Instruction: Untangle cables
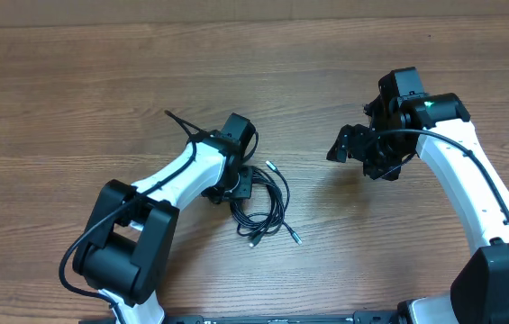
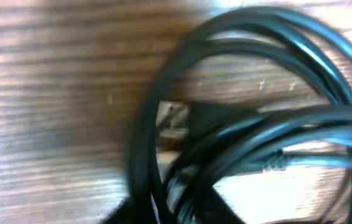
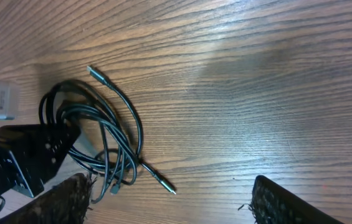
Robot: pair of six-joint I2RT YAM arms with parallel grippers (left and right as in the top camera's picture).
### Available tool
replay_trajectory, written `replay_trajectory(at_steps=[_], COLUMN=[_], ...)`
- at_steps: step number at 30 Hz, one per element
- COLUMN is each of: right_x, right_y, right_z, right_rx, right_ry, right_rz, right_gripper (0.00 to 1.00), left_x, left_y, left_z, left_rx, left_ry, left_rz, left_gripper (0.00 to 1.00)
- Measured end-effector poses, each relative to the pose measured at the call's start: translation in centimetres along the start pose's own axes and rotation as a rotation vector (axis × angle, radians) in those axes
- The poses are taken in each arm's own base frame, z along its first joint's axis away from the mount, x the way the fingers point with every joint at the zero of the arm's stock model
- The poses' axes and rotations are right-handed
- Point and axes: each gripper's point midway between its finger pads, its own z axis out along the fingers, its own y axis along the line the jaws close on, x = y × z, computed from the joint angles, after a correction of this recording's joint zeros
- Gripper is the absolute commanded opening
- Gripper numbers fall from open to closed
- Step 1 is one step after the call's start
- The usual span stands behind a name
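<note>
The brown wooden worktop [image 1: 101,90] has long wavy lines in the wood. It fills both claw cameras' views, and from above a pale strip shows past its far edge.

The thin black cables with small silver plug ends [image 1: 268,202] lie in a loose heap of loops near the middle of the worktop. A few plug ends stick out from the heap.

The white and black left arm [image 1: 177,175] reaches up from the near left corner and bends down to the heap. The left claw [image 1: 239,184] is low, right at the left side of the loops. Its own camera is so close that the cables [image 2: 256,37] look big and blurry, with one plug lying on the wood. I cannot tell if this claw is pinching a cable or not.

The white and black right arm [image 1: 457,171] comes up from the near right corner and curls back toward the middle. The right claw [image 1: 359,153] hangs over bare wood, well apart from the cables. Its two black fingers [image 3: 288,199] are spread wide and hold nothing. From its camera the heap [image 3: 110,134] sits off to the left.
</note>
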Motion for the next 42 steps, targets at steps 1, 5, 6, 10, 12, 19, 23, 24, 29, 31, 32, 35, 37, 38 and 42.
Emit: replay_trajectory(at_steps=[1, 5, 6, 10, 12, 19, 23, 24, 29, 31, 32, 35, 37, 38, 42], right_x=[0.0, 0.3, 0.4, 1.1, 1.5, 2.7, 3.1, 3.2, 4.0, 4.5, 4.6, 5.3, 5.7, 6.1, 7.3], right_y=[0.0, 0.6, 0.9, 2.4, 3.4, 6.9, 7.5, 7.6, 8.6, 8.9, 9.1, 9.5, 10.2, 10.7, 12.8], right_z=[0.0, 0.0, 0.1, 0.4, 0.6, 1.4, 1.6, 1.6, 1.9, 2.0, 2.1, 2.0, 1.7, 1.3, -0.2], right_rx=[-0.001, -0.030, -0.037, -0.073, -0.094, -0.149, -0.157, -0.159, -0.172, -0.176, -0.180, -0.211, -0.270, -0.321, -0.520], right_ry=[0.001, 0.014, 0.018, 0.030, 0.037, 0.030, 0.030, 0.031, 0.042, 0.048, 0.051, 0.072, 0.088, 0.097, 0.117], right_rz=[0.000, -0.048, -0.068, -0.173, -0.236, -0.421, -0.461, -0.471, -0.535, -0.558, -0.563, -0.584, -0.614, -0.642, -0.735], right_gripper=[0.74, 0.73, 0.73, 0.73, 0.75, 0.82, 0.82, 0.81, 0.52, 0.22, 0.07, 0.04, 0.04, 0.04, 0.04], left_x=[-0.1, -0.1, 0.0, 1.4, 1.5, 0.1, -0.5, -0.8, -1.5, -1.3, -1.0, -0.2, -0.2, -0.2, -0.7], left_y=[0.0, -0.2, -0.5, -2.2, -3.2, -5.9, -6.5, -6.7, -7.4, -7.7, -7.8, -7.9, -7.5, -7.2, -6.0], left_z=[0.0, 0.0, 0.0, -0.7, -1.8, -7.9, -10.5, -11.1, -13.0, -13.7, -14.1, -15.7, -17.1, -17.8, -19.1], left_rx=[0.005, 0.022, 0.045, 0.170, 0.241, 0.425, 0.456, 0.463, 0.490, 0.512, 0.525, 0.548, 0.557, 0.562, 0.590], left_ry=[-0.011, -0.014, -0.005, 0.080, 0.111, 0.142, 0.131, 0.120, 0.089, 0.092, 0.099, 0.109, 0.099, 0.091, 0.061], left_rz=[-0.010, -0.021, -0.011, 0.035, 0.052, 0.130, 0.177, 0.191, 0.231, 0.259, 0.280, 0.359, 0.410, 0.432, 0.457], left_gripper=[0.04, 0.04, 0.04, 0.04, 0.04, 0.04, 0.04, 0.04, 0.04, 0.04, 0.04, 0.04, 0.05, 0.04, 0.04])
